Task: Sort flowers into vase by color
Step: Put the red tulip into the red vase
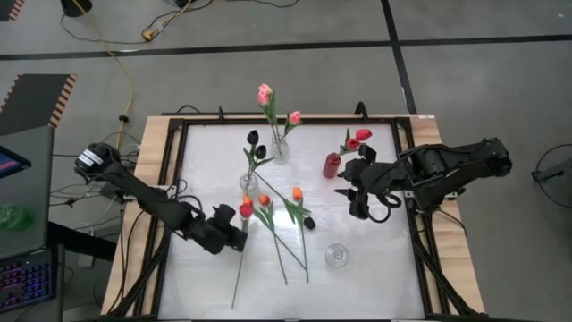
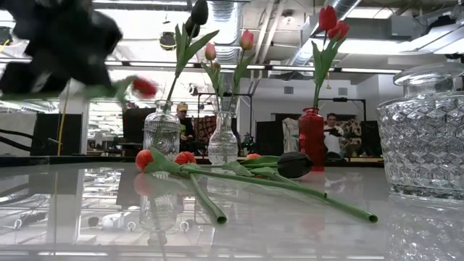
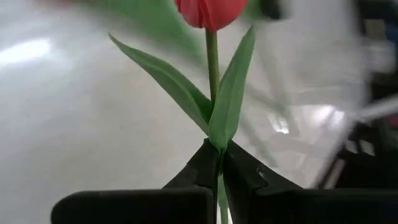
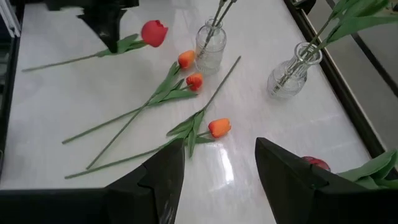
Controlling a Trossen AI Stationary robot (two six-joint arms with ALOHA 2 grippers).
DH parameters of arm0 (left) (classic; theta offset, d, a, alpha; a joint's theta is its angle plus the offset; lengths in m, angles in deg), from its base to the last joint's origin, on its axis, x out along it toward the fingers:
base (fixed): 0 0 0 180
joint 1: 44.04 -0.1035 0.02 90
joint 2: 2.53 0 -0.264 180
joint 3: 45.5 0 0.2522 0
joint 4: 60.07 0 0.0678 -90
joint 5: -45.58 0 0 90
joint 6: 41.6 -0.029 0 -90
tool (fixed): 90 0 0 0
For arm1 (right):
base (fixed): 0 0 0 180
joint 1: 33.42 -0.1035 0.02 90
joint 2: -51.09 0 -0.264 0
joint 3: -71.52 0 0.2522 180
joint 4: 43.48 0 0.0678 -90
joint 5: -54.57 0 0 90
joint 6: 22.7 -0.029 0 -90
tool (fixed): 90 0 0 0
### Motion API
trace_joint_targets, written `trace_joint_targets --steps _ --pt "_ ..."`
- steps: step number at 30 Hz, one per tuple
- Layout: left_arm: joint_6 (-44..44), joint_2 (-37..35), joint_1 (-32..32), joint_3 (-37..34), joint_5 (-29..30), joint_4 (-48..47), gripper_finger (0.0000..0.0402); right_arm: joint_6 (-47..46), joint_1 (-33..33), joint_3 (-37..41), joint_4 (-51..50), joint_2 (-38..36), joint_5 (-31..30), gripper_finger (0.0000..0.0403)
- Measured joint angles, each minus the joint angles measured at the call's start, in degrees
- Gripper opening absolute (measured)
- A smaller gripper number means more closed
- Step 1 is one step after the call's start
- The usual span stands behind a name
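My left gripper (image 1: 238,234) (image 3: 219,167) is shut on a red tulip (image 1: 246,210) near the table's near-left part; its head (image 2: 143,87) shows raised in the low view. My right gripper (image 1: 350,195) (image 4: 221,163) hovers open over the table's right middle and holds nothing. Three orange tulips (image 4: 194,81) (image 1: 264,200) and one black tulip (image 1: 308,222) (image 2: 293,164) lie flat mid-table. Pink tulips stand in a clear vase (image 1: 281,148), black ones in a clear vase (image 1: 249,183), red ones in a red vase (image 1: 332,164). My left gripper pinches the red tulip's stem (image 3: 218,157) between its two fingers, just below where the leaves (image 3: 231,99) branch off. The fingers lie across the stem. The head (image 3: 210,11) and the held part are up off the table; the long stem (image 1: 236,279) trails toward the near edge.
An empty clear glass vase (image 1: 336,256) (image 2: 428,138) stands near the table's near-right part. The lying orange tulips' stems (image 1: 284,255) fan toward the near edge. A raised frame (image 1: 175,170) borders the white table. People sit in the room beyond (image 2: 333,123).
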Motion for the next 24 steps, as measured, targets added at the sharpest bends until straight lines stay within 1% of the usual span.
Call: trace_joint_targets --steps 3,6,8,12,16,18,21,24 --pt "-10.73 -1.47 0.76 0.02 4.86 6.54 0.0 -0.58 0.0 0.0 0.65 0.03 0.07 0.0224" --pt "-24.04 -2.23 0.95 0.07 9.32 15.12 0.0 -1.02 -0.06 -0.02 3.04 0.44 0.33 0.0224" --pt "-33.38 -2.27 0.51 0.11 12.55 22.1 0.0 -1.03 -0.07 -0.02 4.82 0.56 1.54 0.0224" --pt "-50.19 -2.25 -1.15 0.11 16.41 33.36 0.0 -1.02 -0.07 -0.02 9.28 0.55 3.7 0.0224" --pt "-64.78 -2.25 -3.6 0.11 16.67 43.2 0.0 -0.85 -0.44 -0.02 12.94 0.57 4.9 0.0224" --pt "-70.32 -2.25 -4.93 0.11 15.86 47.21 0.0 0.39 -0.44 -0.02 15.08 0.57 4.92 0.0224" --pt "-75.19 -2.25 -7.13 0.13 13.45 50.31 0.0 1.86 -0.44 -0.02 18.56 0.57 4.94 0.0224" --pt "-76.86 -2.25 -9.3 0.13 10.31 51.85 0.0 3.96 -0.42 -0.02 22.6 0.57 4.94 0.0224"
